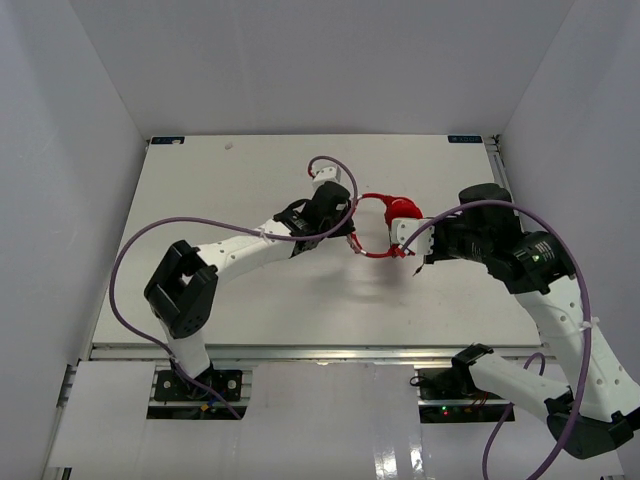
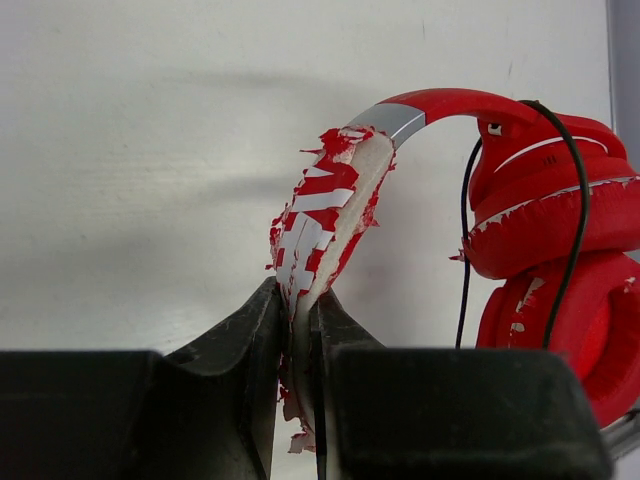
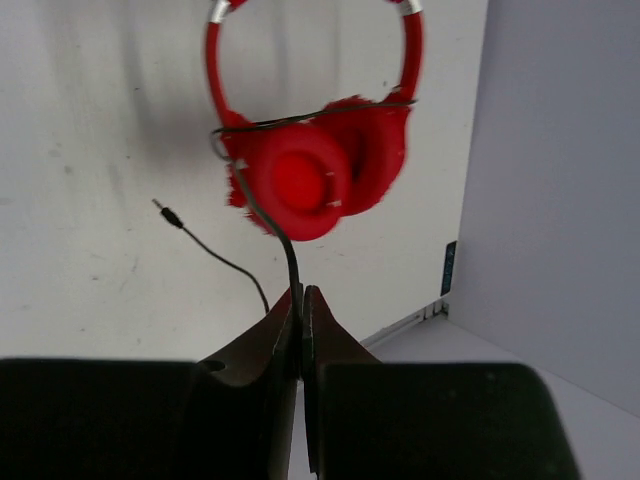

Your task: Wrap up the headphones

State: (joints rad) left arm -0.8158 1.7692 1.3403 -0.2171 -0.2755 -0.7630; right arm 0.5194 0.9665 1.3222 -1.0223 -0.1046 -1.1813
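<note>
The red headphones [image 1: 404, 211] are found over the middle of the white table [image 1: 220, 180], between the two arms. It cannot be told from above if they are touching the table.

The left gripper [image 2: 298, 300] is shut tight on the headband [image 2: 330, 205] — the worn, peeling pad of the band is squeezed between the two black fingers [image 2: 250, 340]. From there the band is seen going up and bending over to the right. At its end the two round earcups [image 2: 550, 235] are folded close, one against the other. A thin dark cable [image 2: 577, 180] is laid over the cups and is seen hanging down beside them.

The right gripper [image 3: 301, 297] is closed too, and the cable is pinched between its fingers. From the pinch the cable is led up to the earcups and drawn across the front of them. The loose end, with its small plug [image 3: 160, 208], is seen off to the left of the gripper — well apart from the cups. This view is a little blurred.

A thick purple cable [image 1: 125, 255] is looped out beside the left arm.
</note>
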